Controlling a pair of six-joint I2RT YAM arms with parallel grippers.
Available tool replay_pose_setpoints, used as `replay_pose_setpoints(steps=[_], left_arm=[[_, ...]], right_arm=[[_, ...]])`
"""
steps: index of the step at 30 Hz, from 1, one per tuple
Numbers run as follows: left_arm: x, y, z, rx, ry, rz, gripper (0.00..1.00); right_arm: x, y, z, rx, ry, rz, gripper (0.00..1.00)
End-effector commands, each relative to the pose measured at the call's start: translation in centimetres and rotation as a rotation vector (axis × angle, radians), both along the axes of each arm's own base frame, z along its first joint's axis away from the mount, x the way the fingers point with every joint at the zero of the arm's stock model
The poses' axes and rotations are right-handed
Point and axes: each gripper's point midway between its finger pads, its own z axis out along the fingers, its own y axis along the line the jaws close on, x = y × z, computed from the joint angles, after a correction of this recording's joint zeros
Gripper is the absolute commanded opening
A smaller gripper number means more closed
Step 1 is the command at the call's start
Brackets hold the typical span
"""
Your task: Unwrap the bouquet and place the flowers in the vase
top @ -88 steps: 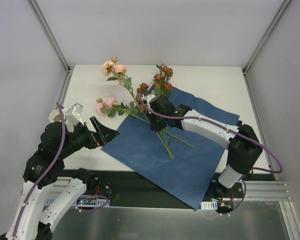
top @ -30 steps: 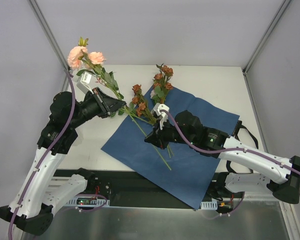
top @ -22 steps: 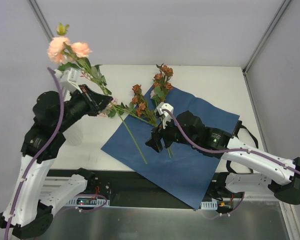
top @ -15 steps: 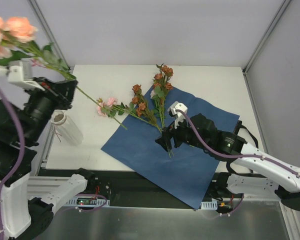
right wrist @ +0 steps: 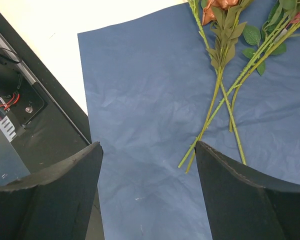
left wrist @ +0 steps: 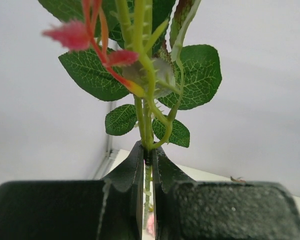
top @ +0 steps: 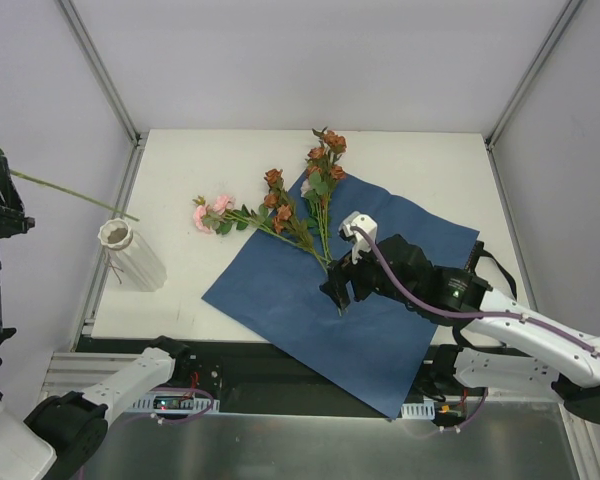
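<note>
Flowers (top: 280, 181): your left jaws clamp one stem (left wrist: 144, 125), just raised, tip near vase (top: 130, 255); right jaws just sprung wide, empty. Insertion next.

Left arm: swung up and out past the left edge of the table (top: 420, 160). From above, only part of it shows at the side of the view.

Left gripper (left wrist: 147, 161): clamped on the pink rose stem (top: 72, 192), it has lifted the stem off the far-left part of the table. The blooms are now outside the top view, and the cut end hangs close by the rim of the vase (top: 132, 258).

Vase: earlier masked by the arm, now fully exposed by the near-left corner.

Right gripper (top: 338, 292): was closed at the lower ends of the rust-orange stems (top: 325, 250). Its jaws now stand wide, and it has drawn back slightly toward the near edge, over the blue paper (top: 380, 330).
</note>
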Motion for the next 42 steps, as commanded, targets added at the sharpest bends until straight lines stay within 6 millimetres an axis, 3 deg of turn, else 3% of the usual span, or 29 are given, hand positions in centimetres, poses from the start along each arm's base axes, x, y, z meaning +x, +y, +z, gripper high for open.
replay_pose_setpoints(steps=[1,10,19,26,33,42], left_arm=[[-1.3,3.4,0.0,0.059,0.028,0.189,0.00],[-0.9,4.0,-0.6,0.076,0.052,0.238,0.00],[2.8,3.3,-0.6,0.148,0.088,0.292,0.00],[5.6,2.2,-2.5,0.153,0.130,0.290,0.00],[6.8,2.2,-4.0,0.151,0.136,0.330,0.00],[8.5,2.7,-9.0,0.114,0.193,0.416,0.00]], right_arm=[[0.5,0.1,0.2,0.002,-0.006,-0.023,0.77],[0.5,0.3,-0.6,-0.015,0.009,-0.023,0.78],[0.4,-0.1,-1.1,-0.020,0.013,-0.027,0.78],[0.3,-0.5,-1.2,-0.025,0.011,-0.034,0.78],[0.3,-0.9,-1.4,-0.027,0.007,-0.043,0.78],[0.2,-1.1,-1.6,-0.028,0.009,-0.041,0.78]])
